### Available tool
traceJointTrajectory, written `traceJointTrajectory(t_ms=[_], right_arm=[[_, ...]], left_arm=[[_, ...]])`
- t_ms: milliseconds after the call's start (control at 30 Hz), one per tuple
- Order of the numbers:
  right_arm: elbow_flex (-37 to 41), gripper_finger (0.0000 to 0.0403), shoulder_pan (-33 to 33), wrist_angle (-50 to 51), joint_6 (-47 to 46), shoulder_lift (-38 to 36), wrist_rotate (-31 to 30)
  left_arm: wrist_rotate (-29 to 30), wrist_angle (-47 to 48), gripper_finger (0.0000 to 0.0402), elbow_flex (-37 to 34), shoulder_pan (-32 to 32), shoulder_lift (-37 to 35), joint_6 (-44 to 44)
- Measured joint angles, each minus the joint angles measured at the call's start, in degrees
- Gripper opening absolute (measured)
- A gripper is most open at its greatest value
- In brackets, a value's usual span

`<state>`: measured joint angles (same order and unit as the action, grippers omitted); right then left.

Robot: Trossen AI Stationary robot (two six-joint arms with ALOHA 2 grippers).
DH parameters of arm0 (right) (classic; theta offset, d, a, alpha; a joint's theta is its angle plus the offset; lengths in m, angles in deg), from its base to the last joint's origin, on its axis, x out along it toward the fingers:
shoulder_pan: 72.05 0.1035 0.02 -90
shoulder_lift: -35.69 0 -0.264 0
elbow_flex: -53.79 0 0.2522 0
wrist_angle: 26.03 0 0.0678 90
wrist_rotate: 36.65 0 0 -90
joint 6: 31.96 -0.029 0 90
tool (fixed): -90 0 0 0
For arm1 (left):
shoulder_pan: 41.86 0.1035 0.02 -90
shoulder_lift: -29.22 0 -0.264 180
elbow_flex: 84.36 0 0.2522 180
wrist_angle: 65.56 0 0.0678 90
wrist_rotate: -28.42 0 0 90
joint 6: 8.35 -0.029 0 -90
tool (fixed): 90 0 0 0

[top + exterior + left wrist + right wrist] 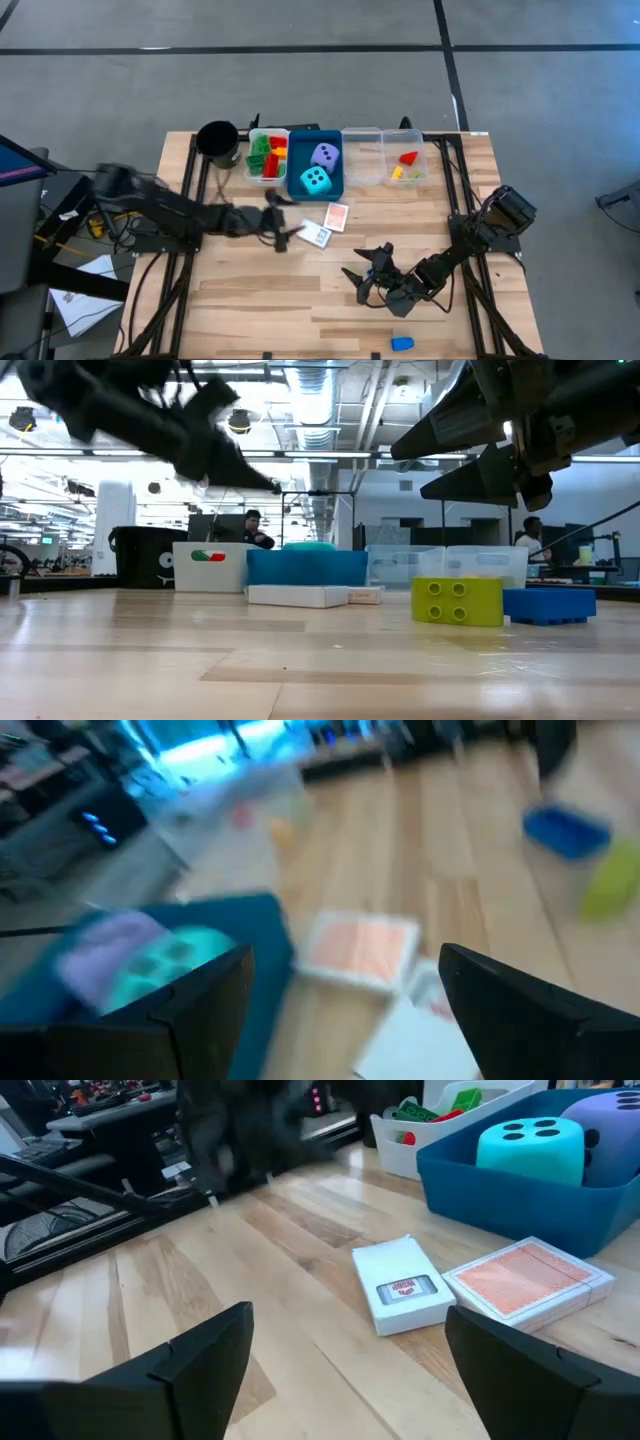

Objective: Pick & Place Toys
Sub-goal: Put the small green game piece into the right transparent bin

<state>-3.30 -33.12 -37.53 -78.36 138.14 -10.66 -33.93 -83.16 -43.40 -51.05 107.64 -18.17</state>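
Two card packs lie flat on the table in front of the blue tray (296,186): a white one (315,236) and an orange-backed one (337,215). The cyan die (315,180) and the lavender die (324,154) sit in the blue tray. My left gripper (281,226) is open and empty, just left of the white pack, with both packs (362,948) ahead of it. My right gripper (366,273) is open and empty, above the table nearer the front than the packs (405,1285). A blue brick (402,343) lies near the front edge, and a yellow-green brick (457,601) shows beside another blue one in the low view.
A white tray (268,155) holds red, green and yellow bricks. Two clear trays (362,155) stand to the right of the blue one; the right one (405,160) holds red and yellow bricks. A black cup (217,142) stands at the far left. People show in the room behind.
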Motion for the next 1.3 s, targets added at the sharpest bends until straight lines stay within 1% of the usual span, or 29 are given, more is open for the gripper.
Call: traceJointTrajectory(t_ms=[100, 233, 367, 467, 533, 667, 700, 733, 800, 933, 1033, 1300], right_arm=[[0.0, 0.0324, -0.4, -4.1, 2.0, 0.0, -0.3], [0.0, 0.0324, -2.0, -10.8, 8.3, 0.0, -0.3], [0.0, 0.0324, -5.0, -11.2, 9.2, 0.0, -0.3], [0.0, 0.0324, -7.8, -11.2, 8.5, 0.0, 0.5], [0.0, 0.0324, -9.8, -11.2, 8.0, 0.0, 3.2], [0.0, 0.0324, -13.7, -11.4, 8.0, 0.0, 9.7], [0.0, 0.0324, -14.6, -11.4, 8.0, 0.0, 11.3], [0.0, 0.0324, -15.4, -11.4, 8.0, 0.0, 12.6], [0.0, 0.0324, -16.8, -11.4, 8.0, 0.0, 14.9], [-0.6, 0.0324, -18.7, -11.5, 11.0, 0.0, 18.5], [-1.7, 0.0324, -19.1, -11.6, 14.8, 0.0, 20.1], [-3.8, 0.0324, -19.1, -11.7, 24.3, 0.0, 20.7]], left_arm=[[1.0, 5.7, 0.031, 0.0, 0.0, -12.0, 1.5], [0.4, 11.2, 0.031, 0.0, 0.0, -24.8, 2.6], [0.4, 17.6, 0.0309, 0.0, 0.3, -33.3, 2.6], [1.1, 21.5, 0.0309, 0.0, 0.3, -36.9, 2.6], [4.0, 24.4, 0.0309, 0.0, 0.3, -37.9, 2.6], [15.8, 35.0, 0.0309, 0.0, 0.7, -37.7, 2.7], [17.9, 37.7, 0.0309, 0.0, 1.3, -37.1, 2.9], [19.0, 40.3, 0.0309, 0.0, 1.9, -36.5, 3.3], [19.3, 43.8, 0.0309, -0.1, 3.4, -35.4, 4.3], [19.4, 45.5, 0.0309, 0.0, 7.3, -33.1, 4.2], [17.2, 45.6, 0.0309, 0.0, 11.2, -31.6, 4.2], [3.3, 37.0, 0.0309, -4.7, 24.2, -30.3, 2.5]])
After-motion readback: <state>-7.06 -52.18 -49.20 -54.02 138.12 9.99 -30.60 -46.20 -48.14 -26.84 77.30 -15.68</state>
